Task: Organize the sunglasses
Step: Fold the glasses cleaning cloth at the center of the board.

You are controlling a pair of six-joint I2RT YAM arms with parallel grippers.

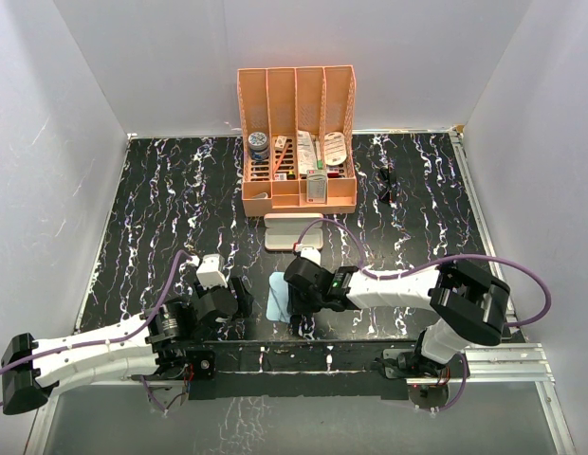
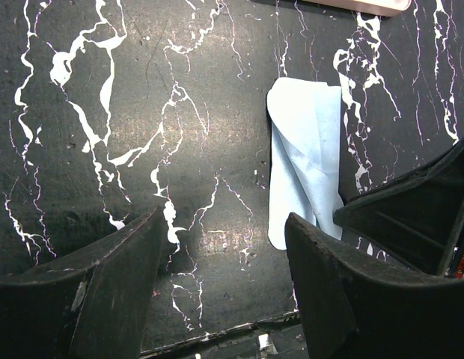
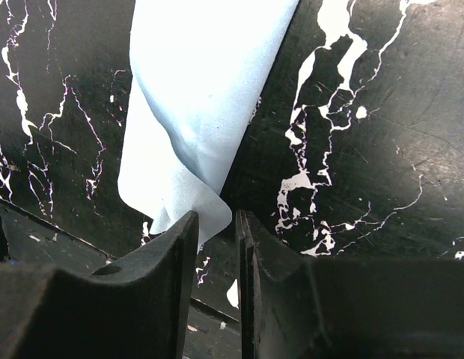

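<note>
The sunglasses (image 1: pixel 387 183), black and thin-framed, lie on the dark marbled table at the back right, beside the orange organizer and far from both grippers. A light blue cloth (image 1: pixel 276 296) lies partly folded near the table's front edge. My right gripper (image 3: pixel 217 218) is low at the cloth's (image 3: pixel 202 90) near corner. Its jaws stand a narrow gap apart, with the curled corner at their mouth. My left gripper (image 2: pixel 224 221) hovers open over bare table just left of the cloth (image 2: pixel 307 149), with nothing between its fingers.
A pink glasses case (image 1: pixel 294 230) lies open in front of the orange desk organizer (image 1: pixel 298 194), which holds several small items. White walls enclose the table on three sides. The right arm's purple cable arcs over the table's middle right.
</note>
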